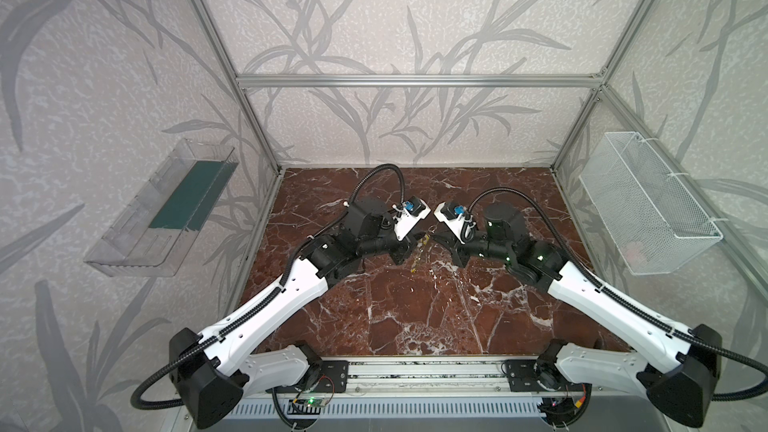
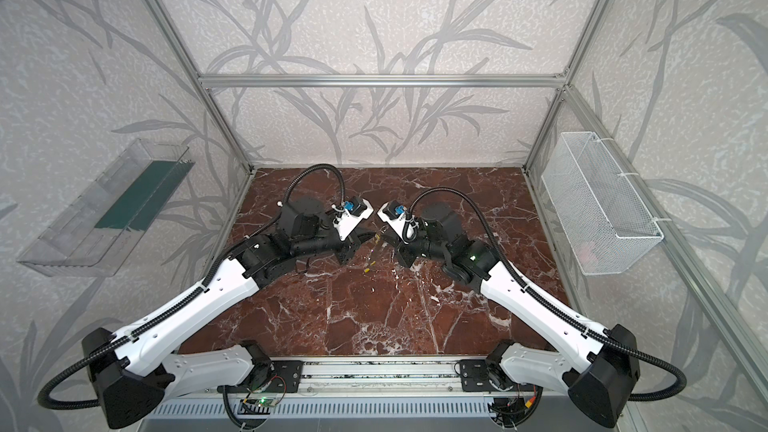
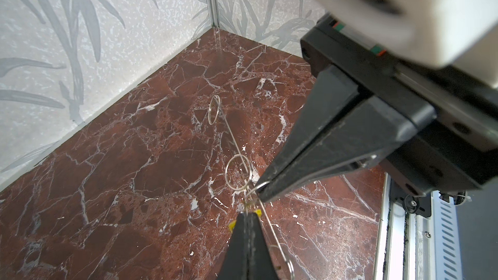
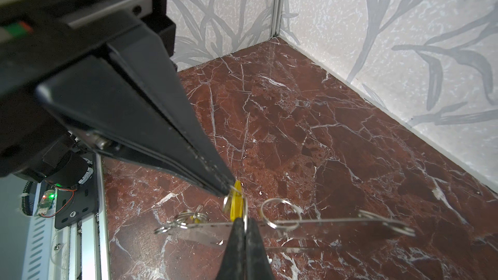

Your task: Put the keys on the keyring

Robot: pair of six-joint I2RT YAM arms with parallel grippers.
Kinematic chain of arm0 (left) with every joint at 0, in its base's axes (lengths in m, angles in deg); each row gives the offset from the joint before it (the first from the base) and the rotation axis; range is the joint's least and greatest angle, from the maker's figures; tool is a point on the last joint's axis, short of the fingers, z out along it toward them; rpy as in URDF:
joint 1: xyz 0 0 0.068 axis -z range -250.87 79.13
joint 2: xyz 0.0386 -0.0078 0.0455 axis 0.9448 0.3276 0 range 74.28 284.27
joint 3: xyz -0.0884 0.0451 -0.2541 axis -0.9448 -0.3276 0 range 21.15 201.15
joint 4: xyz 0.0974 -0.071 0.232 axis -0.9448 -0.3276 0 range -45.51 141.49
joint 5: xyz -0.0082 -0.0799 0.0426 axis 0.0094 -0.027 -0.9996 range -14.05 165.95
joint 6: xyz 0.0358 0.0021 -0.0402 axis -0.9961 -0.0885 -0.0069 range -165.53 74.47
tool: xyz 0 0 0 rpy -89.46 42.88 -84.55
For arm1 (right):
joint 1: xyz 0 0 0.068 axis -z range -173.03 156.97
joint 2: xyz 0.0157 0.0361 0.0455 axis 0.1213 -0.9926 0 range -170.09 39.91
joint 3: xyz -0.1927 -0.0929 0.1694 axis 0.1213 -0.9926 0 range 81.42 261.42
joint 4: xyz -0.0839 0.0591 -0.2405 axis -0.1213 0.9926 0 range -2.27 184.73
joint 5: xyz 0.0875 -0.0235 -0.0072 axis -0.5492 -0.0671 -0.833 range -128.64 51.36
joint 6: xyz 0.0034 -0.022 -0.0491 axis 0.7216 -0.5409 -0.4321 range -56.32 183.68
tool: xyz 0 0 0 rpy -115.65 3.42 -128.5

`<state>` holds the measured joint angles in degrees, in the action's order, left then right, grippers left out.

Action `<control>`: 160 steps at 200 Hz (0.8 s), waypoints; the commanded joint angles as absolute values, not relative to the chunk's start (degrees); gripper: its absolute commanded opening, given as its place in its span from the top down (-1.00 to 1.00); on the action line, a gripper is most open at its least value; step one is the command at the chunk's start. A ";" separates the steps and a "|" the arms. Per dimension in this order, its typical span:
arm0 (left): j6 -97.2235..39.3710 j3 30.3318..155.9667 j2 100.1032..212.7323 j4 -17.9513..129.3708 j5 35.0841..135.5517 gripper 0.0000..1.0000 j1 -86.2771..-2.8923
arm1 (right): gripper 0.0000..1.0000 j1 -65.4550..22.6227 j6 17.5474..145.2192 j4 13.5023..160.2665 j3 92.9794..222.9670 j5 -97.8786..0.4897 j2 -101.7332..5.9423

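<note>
Yellow oblong plastic tags point(image 4: 237, 203): two, one at claw tips, one farther off. Flat clear plate point(image 4: 323, 227): one. Small metal rings point(image 4: 279, 200): at least four. Claws: two, left claw point(image 4: 229, 187), right claw point(image 4: 244, 222).

Looks like a robotics lab cell: aluminium frame point(image 1: 415, 81) boxing it in, leaf-print wall panels point(image 1: 415, 14), marble-look table point(image 1: 415, 317), robot arms point(image 1: 270, 313) bolted to a front rail point(image 1: 424, 371).
</note>
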<state>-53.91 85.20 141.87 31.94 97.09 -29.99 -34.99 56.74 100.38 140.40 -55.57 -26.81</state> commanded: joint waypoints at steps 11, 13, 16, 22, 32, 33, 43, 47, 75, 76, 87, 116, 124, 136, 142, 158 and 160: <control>-53.98 85.48 141.77 32.77 97.68 1.00 -29.66 | 1.00 -35.22 57.00 98.13 141.19 -56.18 -26.72; -53.91 85.48 141.80 32.77 97.62 1.00 -29.72 | 1.00 -35.22 56.98 98.11 141.19 -56.21 -26.72; -53.76 85.56 141.78 32.77 97.62 1.00 -29.66 | 1.00 -35.22 56.92 98.13 141.19 -56.31 -26.67; -53.55 85.57 141.86 32.81 97.51 1.00 -29.69 | 1.00 -35.22 56.75 98.04 141.06 -56.49 -26.55; -53.30 85.66 142.01 32.91 97.10 1.00 -29.74 | 1.00 -35.23 56.74 97.61 140.76 -56.69 -26.32; -53.28 85.66 141.98 32.88 97.03 1.00 -29.74 | 1.00 -35.22 56.74 97.51 140.71 -56.67 -26.30; -52.93 85.66 141.95 32.99 96.62 1.00 -29.75 | 1.00 -35.23 56.70 97.24 140.38 -56.77 -26.11; -52.92 85.62 141.95 33.06 96.53 1.00 -29.74 | 1.00 -35.22 56.74 97.23 140.39 -56.67 -26.10; -52.74 84.81 141.34 34.07 95.52 1.00 -29.77 | 1.00 -35.22 56.74 97.80 140.57 -56.33 -26.36; -52.74 84.79 141.29 34.08 95.49 1.00 -29.80 | 1.00 -35.22 56.78 97.82 140.53 -56.32 -26.36; -52.89 84.78 141.13 34.09 95.28 1.00 -29.77 | 1.00 -35.22 56.88 97.84 140.57 -56.31 -26.36; -53.57 85.10 141.43 33.61 96.57 1.00 -29.69 | 1.00 -35.22 56.98 97.84 140.71 -56.87 -26.53; -53.62 85.13 141.45 33.57 96.81 1.00 -29.68 | 1.00 -35.22 57.00 97.84 140.75 -56.75 -26.61; -53.84 85.30 141.72 33.31 97.27 1.00 -29.73 | 1.00 -35.24 57.04 97.93 140.92 -56.66 -26.71; -53.88 85.35 141.76 33.17 97.54 1.00 -29.74 | 1.00 -35.22 57.12 97.94 140.92 -56.52 -26.72; -53.97 85.40 141.81 33.04 97.92 1.00 -29.73 | 1.00 -35.22 57.18 98.08 141.09 -56.10 -26.86; -54.03 85.40 141.85 32.99 97.92 1.00 -29.69 | 1.00 -35.22 57.20 98.14 141.14 -55.99 -26.88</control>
